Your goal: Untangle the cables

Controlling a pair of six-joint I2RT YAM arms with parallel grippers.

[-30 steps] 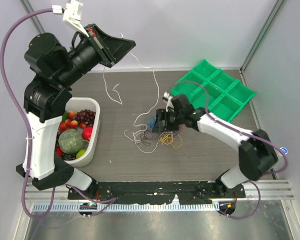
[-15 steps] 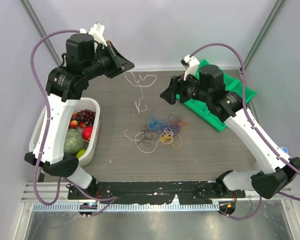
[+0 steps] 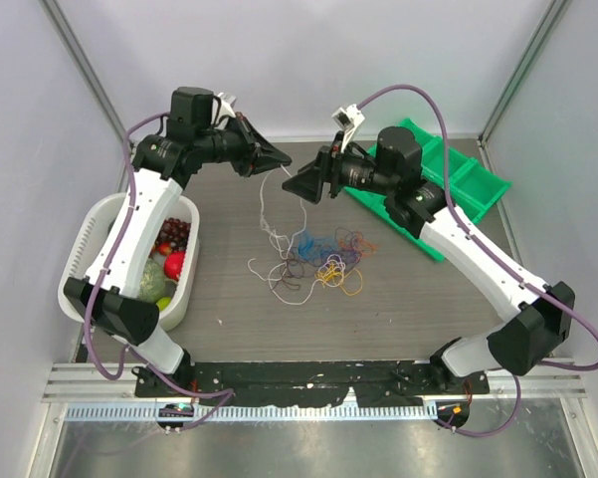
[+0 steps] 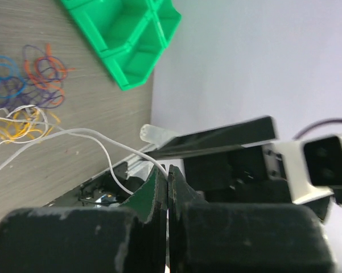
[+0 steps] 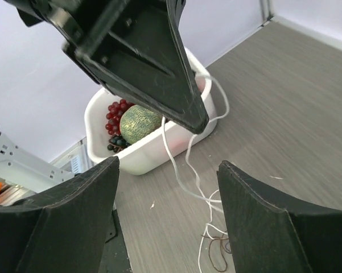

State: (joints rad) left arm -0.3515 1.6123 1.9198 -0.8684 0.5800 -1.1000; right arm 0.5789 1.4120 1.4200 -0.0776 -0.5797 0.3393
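Grey tabletop (image 3: pixel 219 289) carries the tangle of cables (image 3: pixel 323 257). Above the tangle, the left gripper (image 3: pixel 279 159) has its jaws clamped on a white cable (image 3: pixel 266 204) trailing into it. The right gripper (image 3: pixel 299 185) hovers just beside, jaws apart. Pulling higher may tighten knots, or the strand could slip free.

The cables (image 3: pixel 323 257) in the middle are a heap of blue, purple, yellow, orange and red loops. One white cable (image 3: pixel 266 204) rises from them. The table (image 3: pixel 229 304) is grey-brown with thin streaks. The tray (image 3: pixel 478 184) at upper right is bright green. The tub (image 3: pixel 187 279) at left is white and holds dark red grapes (image 3: pixel 174 231) and a green melon (image 3: pixel 149 284) with a pale net pattern. The left hand (image 3: pixel 277 161) and the right hand (image 3: pixel 295 185) are black.
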